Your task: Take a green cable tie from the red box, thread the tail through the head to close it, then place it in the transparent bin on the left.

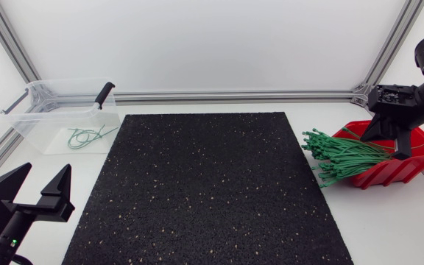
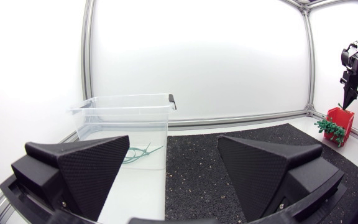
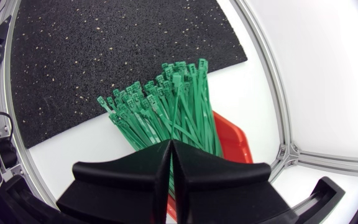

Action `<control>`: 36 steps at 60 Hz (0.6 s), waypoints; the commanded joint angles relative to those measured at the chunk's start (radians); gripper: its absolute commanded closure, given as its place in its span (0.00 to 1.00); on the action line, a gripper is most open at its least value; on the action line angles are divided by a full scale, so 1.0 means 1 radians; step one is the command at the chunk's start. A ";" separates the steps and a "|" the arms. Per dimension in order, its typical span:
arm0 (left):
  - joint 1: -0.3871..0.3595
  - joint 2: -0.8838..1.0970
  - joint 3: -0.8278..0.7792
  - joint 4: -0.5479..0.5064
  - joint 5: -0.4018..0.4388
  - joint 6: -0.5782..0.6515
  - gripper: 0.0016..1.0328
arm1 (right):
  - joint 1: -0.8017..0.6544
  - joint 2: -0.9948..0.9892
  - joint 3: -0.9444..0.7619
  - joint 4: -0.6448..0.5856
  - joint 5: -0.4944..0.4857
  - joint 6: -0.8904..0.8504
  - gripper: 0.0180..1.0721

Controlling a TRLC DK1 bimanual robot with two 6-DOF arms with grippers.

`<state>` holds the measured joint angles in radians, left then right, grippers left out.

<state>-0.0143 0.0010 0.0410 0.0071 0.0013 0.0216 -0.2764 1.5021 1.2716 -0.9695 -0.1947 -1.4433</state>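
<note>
The white counter (image 1: 389,221) carries a speckled black mat (image 1: 205,191) across its middle; at the counter's left rear stands the transparent bin (image 1: 28,125), with a few looped ties (image 1: 85,137) lying on its floor and a black latch (image 1: 105,94) up on its rim; at the right edge sits the red box (image 1: 403,171), its open front turned toward the mat. The left hand (image 1: 48,173) rests at the near left of the counter, fingers spread wide and gripping nothing; the right hand (image 3: 169,155) hangs over the red box with its fingers pressed together just above the straps; whether one strap is caught between them I cannot tell.

The green cable ties (image 1: 341,154) lie as one thick sheaf, tails in the box, heads (image 3: 178,78) fanned out past its lip over the bare counter, near the mat's edge. Each tie looks feather-light, thin, springy and slick; likely to bend rather than break, and likely to drag neighbours along, since the straps cross and lie on one another. The best hold, I judge, is across a single strap at the top of the sheaf, partway along its length, leaving head and tail free for the threading.

In the way: the crowding neighbours first; then the box walls beside the fingers; lastly the bin's raised latch at the drop.
</note>
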 commanded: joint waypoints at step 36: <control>-0.003 0.014 -0.038 -0.025 0.000 -0.020 0.04 | 0.367 -0.141 0.121 -0.213 -0.057 0.412 0.95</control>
<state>-0.0143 0.0074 0.0410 0.0074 0.0013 0.0216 0.0216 1.3972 1.3823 -1.1568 -0.2409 -1.1206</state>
